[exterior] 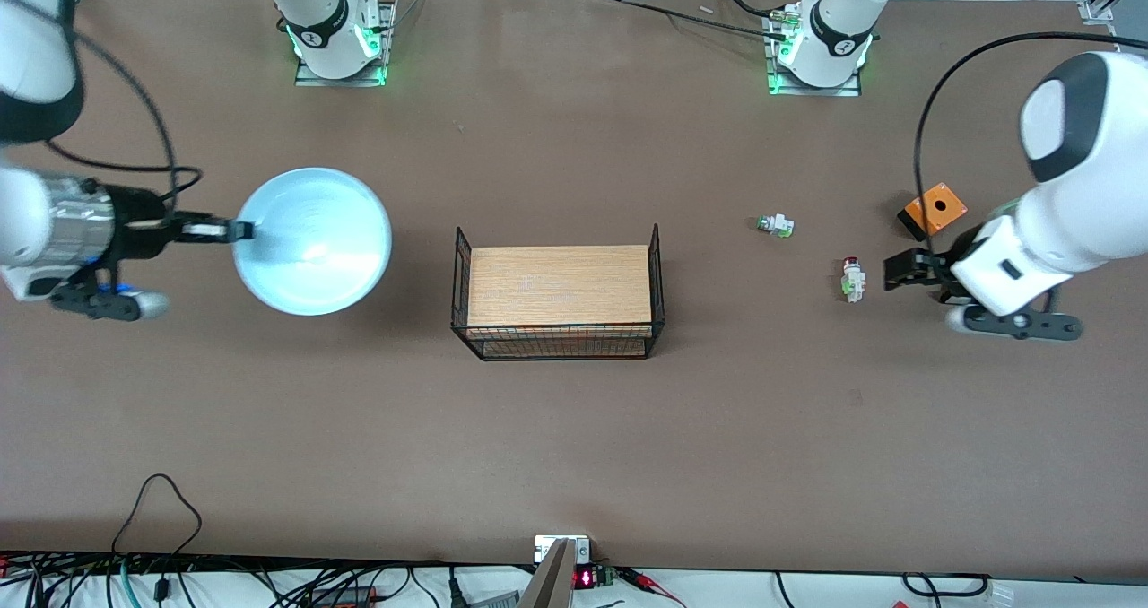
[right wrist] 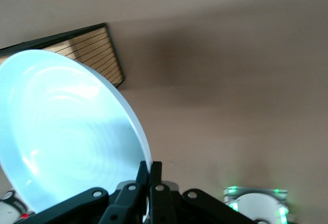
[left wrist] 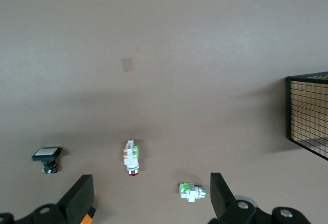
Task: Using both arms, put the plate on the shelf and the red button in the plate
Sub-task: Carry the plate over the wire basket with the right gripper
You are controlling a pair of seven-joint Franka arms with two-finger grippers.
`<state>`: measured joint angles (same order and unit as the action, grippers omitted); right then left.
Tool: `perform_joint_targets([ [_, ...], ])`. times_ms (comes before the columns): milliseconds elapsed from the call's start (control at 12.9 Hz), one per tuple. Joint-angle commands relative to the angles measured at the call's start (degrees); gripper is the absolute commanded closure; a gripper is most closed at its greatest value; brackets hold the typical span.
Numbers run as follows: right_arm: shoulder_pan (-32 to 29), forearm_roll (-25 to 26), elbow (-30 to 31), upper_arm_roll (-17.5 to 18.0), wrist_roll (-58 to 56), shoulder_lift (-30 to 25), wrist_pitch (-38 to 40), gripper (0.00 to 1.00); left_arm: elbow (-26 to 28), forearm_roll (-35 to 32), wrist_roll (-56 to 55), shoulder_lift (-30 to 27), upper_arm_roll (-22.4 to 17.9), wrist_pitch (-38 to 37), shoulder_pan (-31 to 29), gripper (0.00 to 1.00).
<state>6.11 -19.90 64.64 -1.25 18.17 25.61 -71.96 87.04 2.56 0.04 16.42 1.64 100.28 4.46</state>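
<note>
Your right gripper (exterior: 240,230) is pinched on the plate (exterior: 314,240) rim, holding it up over the tabletop toward the right arm's end, beside the wire basket (exterior: 558,292). Your left gripper (exterior: 897,270) is spread wide, high above the red button (exterior: 852,279) lying on the tabletop near the left arm's end.

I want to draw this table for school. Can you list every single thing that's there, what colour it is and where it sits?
plate: one, pale blue, held by its rim at the right arm's end of the table
wire basket: one, black with a wooden floor, middle of the table
red button: one, white with a dark red cap, on the table below the left gripper
green-capped part: one, white, between basket and red button
orange box: one, orange and black, near the left gripper
right gripper: shut on the plate rim
left gripper: open, high above the red button
</note>
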Motion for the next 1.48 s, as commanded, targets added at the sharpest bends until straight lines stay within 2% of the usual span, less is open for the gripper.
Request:
perform_joint_targets([
  [0, 4.32, -1.54, 0.05, -0.42, 5.54, 0.06, -0.19, 1.0, -1.17, 0.52, -0.83, -0.43, 0.12, -0.35, 2.13, 0.0],
  [233, 9.95, -1.19, 0.57, -0.51, 9.16, 0.32, -7.03, 1.0, -0.91, 0.43, -0.92, -0.25, 0.03, -0.26, 1.87, 0.0],
  [544, 15.75, -0.93, 5.4, -0.51, 11.88, 0.67, -17.05, 1.0, -0.82, 0.25, -2.49, -1.04, 0.12, -0.7, 1.69, 0.0],
  [1011, 20.42, -0.58, 12.69, -0.6, 13.3, 1.29, -28.74, 0.99, -1.17, -3.26, -5.49, -0.87, 0.38, -1.32, 2.13, 0.0],
  [1399, 22.97, -0.4, 16.74, -0.69, 13.3, 1.99, -36.22, 0.99, -1.43, -3.26, -5.31, -1.3, -0.49, -2.99, 1.26, 0.0],
])
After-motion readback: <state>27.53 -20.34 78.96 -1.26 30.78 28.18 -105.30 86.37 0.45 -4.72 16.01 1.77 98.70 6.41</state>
